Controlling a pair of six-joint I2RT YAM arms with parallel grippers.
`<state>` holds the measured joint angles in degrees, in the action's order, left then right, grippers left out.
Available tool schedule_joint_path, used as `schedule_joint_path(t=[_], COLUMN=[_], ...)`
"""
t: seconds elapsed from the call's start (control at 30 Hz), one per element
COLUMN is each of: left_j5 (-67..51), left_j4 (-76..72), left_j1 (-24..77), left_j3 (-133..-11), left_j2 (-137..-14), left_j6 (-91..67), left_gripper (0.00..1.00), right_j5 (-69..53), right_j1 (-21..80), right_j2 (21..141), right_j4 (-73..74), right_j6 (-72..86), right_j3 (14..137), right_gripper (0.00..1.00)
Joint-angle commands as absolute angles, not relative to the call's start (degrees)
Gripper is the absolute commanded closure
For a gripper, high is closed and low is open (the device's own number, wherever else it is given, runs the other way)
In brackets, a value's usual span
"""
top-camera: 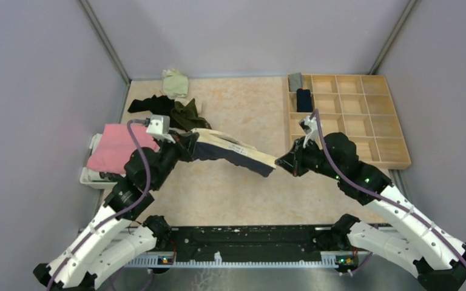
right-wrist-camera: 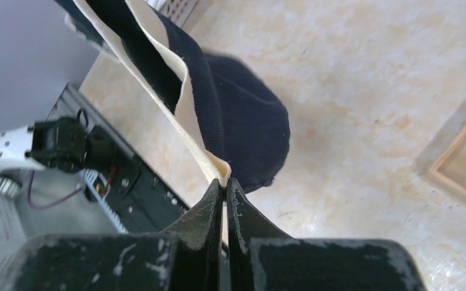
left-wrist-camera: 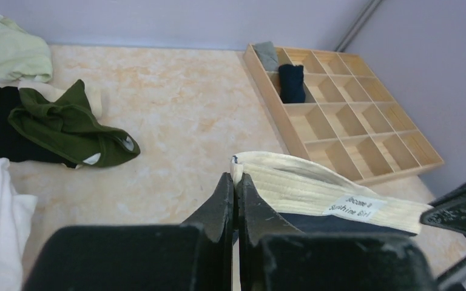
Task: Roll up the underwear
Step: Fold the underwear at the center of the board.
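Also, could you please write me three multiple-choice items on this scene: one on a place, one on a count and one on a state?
1. Where on the table does the wooden tray lie?
A. far right
B. far left
C. between the arm bases

2. How many of its compartments hold a roll?
A. none
B. two
C. five

3. How is the navy underwear with the beige waistband?
A. lying flat, untouched
B. stretched between the left gripper and the right gripper
C. rolled in the tray

Answers:
1 A: the top view shows it at the far right.
2 B: only a grey roll and a navy roll sit in it.
3 B: each wrist view shows shut fingers pinching the waistband.
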<state>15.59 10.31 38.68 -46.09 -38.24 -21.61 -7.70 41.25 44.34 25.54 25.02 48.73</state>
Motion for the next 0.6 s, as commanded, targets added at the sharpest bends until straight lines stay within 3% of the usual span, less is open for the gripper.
schedule_joint_path(t=[0.0,0.17,0.3,0.43,0.57], left_j5=[12.24,10.07,9.5,14.61,21.82], left_j4=[20.9,30.79,33.04,20.18,3.21], left_j1=[38.49,38.49,38.5,38.51,38.42], left_j3=[-47.11,-50.5,-49.27,-40.15,-34.37], left_j2=[-31.56,-25.06,-26.51,-34.47,-50.2], left_j6=[-18.42,-20.84,-23.54,-25.17,-25.24], left_gripper=[1.0,1.0,1.0,1.0,1.0], right_j5=[-18.24,-21.84,-20.5,-9.29,-2.15], right_j1=[41.73,41.75,41.8,41.15,36.82], right_j2=[44.07,41.01,44.4,51.93,61.71], right_j4=[35.9,42.56,46.24,41.82,30.05], right_j6=[23.19,26.63,28.26,27.19,24.66], right_j3=[52.16,56.13,54.61,49.05,45.28], right_gripper=[1.0,1.0,1.0,1.0,1.0])
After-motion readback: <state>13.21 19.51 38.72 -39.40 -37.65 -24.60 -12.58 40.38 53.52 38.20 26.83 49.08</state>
